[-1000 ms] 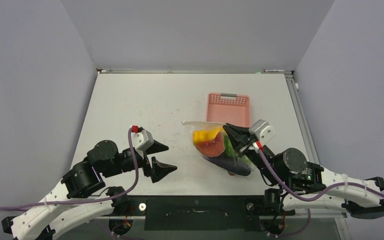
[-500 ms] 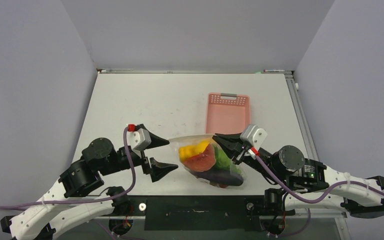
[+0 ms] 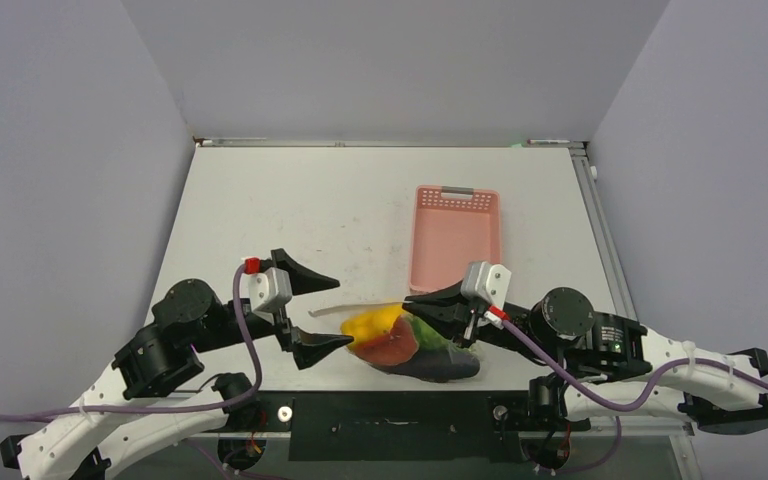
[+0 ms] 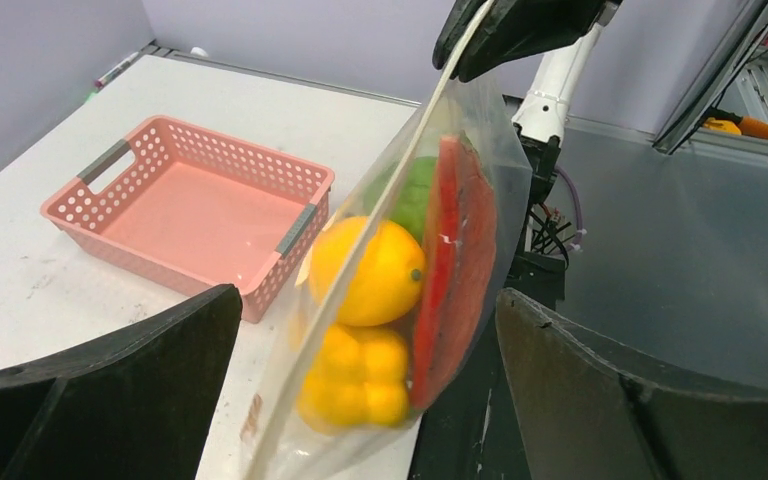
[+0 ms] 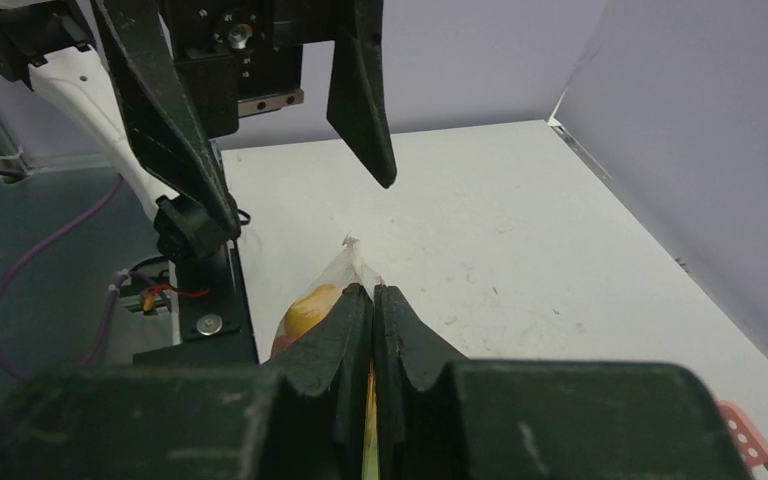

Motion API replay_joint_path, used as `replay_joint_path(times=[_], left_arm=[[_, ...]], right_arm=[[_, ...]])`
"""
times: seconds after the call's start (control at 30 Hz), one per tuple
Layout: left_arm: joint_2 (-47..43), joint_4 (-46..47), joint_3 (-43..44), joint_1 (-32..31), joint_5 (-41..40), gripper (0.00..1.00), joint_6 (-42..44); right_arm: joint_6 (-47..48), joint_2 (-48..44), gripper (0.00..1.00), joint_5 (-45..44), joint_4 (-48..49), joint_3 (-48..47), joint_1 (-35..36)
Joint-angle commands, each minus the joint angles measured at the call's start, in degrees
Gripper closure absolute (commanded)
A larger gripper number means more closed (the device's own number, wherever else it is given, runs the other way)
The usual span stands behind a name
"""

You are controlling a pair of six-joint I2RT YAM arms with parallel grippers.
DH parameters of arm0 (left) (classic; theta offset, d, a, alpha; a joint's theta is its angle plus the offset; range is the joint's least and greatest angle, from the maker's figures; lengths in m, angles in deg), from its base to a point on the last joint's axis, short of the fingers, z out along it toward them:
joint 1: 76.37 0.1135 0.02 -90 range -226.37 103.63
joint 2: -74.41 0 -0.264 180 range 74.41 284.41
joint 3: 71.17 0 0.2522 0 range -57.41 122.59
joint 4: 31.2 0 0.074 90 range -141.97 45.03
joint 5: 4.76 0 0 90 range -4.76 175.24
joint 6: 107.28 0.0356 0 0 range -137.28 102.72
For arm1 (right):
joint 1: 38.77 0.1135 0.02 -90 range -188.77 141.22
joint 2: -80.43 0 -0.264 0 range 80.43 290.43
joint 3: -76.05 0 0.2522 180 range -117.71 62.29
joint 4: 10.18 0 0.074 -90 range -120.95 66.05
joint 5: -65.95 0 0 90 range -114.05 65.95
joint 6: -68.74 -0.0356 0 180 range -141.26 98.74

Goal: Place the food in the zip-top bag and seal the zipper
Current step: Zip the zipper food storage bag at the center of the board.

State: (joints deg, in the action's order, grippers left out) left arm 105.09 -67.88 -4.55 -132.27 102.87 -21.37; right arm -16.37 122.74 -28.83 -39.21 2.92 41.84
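The clear zip-top bag (image 3: 400, 340) hangs low over the near table edge. It holds the food: a yellow pepper (image 3: 372, 322), a red piece (image 3: 392, 346), a green fruit (image 3: 426, 334) and a purple eggplant (image 3: 442, 366). My right gripper (image 3: 412, 300) is shut on the bag's zipper strip (image 3: 355, 308) and holds it up. My left gripper (image 3: 336, 312) is open, one finger on each side of the bag's left end, not touching it. In the left wrist view the zipper (image 4: 380, 190) runs diagonally, with a lemon (image 4: 370, 270) and the pepper (image 4: 355, 385) behind it. In the right wrist view the shut right gripper (image 5: 372, 292) pinches the bag (image 5: 352, 258).
The pink slatted basket (image 3: 457, 192) stands empty behind the bag, right of centre; it also shows in the left wrist view (image 4: 240, 150). Grey walls close in the table. The black mounting rail (image 3: 390, 412) runs along the near edge.
My right gripper has carried the bag left and toward the near edge, in between the left gripper's fingers. My left gripper has opened wider and risen slightly.
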Motion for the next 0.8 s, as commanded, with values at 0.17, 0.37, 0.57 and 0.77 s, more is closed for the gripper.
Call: replay_joint_path(times=[0.17, 0.37, 0.57, 0.77], left_arm=[[1.6, 3.8, -1.2, -0.2, 5.4, 0.04, 0.7], [2.4, 4.2, -3.0, -0.2, 8.6, 0.04, -0.5], [3.8, 4.0, -3.9, -0.2, 12.7, 0.03, -1.0], [5.3, 3.1, -4.0, -0.2, 16.0, 0.12, -0.9]], right_arm=[[-2.6, 2.2, 0.95, 9.6, 7.0, -4.3, -0.3], [-3.6, 3.0, 0.95, 12.3, 9.7, -3.9, -0.2], [-4.1, 3.5, 0.95, 13.4, 10.6, -4.4, -0.3], [-4.1, 3.4, 0.95, 12.9, 10.9, -4.9, -0.3]])
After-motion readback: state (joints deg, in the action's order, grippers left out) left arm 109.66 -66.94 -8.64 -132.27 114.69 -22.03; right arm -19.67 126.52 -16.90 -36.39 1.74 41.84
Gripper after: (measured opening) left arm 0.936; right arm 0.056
